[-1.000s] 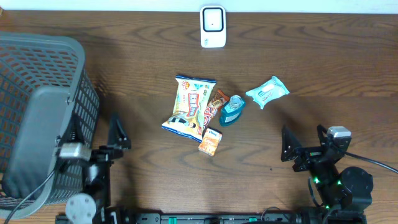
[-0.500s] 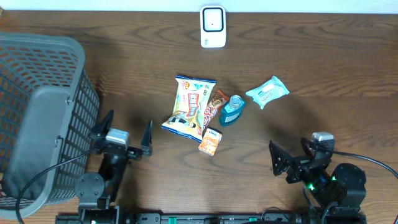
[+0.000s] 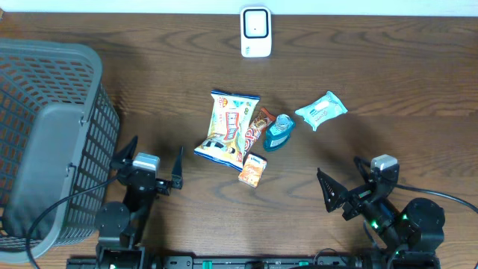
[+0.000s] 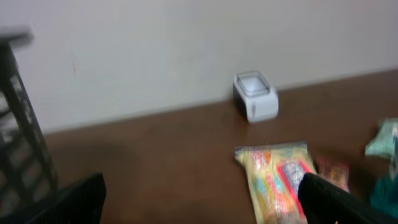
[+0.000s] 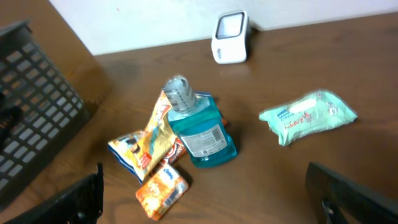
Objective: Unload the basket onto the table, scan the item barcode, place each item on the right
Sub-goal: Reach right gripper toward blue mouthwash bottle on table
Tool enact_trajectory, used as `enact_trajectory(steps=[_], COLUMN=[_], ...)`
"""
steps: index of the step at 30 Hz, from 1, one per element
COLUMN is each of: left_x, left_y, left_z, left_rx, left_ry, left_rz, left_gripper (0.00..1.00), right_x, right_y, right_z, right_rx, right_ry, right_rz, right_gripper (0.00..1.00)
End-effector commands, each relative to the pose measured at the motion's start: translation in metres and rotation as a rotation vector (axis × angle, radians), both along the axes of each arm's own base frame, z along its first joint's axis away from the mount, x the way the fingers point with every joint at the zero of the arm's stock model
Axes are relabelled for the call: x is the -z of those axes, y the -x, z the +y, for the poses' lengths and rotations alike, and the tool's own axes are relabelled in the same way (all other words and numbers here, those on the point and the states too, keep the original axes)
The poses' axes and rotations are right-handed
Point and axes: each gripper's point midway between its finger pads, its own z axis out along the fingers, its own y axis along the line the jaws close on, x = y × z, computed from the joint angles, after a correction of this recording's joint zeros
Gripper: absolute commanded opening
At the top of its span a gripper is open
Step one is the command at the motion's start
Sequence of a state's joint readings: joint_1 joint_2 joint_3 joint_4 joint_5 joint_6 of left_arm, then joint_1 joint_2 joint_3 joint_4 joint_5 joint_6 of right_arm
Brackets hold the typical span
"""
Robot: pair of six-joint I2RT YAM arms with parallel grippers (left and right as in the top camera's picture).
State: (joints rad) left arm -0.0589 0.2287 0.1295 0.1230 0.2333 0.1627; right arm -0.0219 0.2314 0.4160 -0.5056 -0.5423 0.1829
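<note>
Task not begun: left gripper [image 3: 153, 155] and right gripper [image 3: 345, 183] both gape wide, empty, well apart from the scanner [image 3: 255, 32]. Items (snack bag [image 3: 228, 128], blue bottle [image 3: 278, 132], wipes pack [image 3: 321, 110], orange packet [image 3: 253, 169]) lie untouched between scanner and grippers. Picking and scanning all remain.
</note>
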Motion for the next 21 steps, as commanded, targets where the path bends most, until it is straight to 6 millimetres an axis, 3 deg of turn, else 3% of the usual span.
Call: enact_trajectory(steps=[1,6,10,21], left_x=[0.021,0.082,0.127,0.132], left_y=[0.002,0.02,0.045,0.049], left_z=[0.0,0.001,0.003,0.003], left_rx=[-0.001,0.001,0.003,0.003], left_ry=[-0.022,-0.038,-0.052,-0.054], left_rz=[0.084,0.347,0.557,0.585], left_gripper=[0.98,0.98,0.98,0.98], right_x=[-0.008,-0.008,-0.011,-0.024], right_y=[-0.001,-0.021,-0.038,-0.075], right_z=[0.005,0.008,0.013,0.018], right_rx=[-0.047,-0.073,-0.109,-0.151], right_ry=[0.038,0.058,0.045,0.036], right_rz=[-0.045,-0.054,-0.062,-0.021], right_gripper=[0.99,0.99,0.99,0.99])
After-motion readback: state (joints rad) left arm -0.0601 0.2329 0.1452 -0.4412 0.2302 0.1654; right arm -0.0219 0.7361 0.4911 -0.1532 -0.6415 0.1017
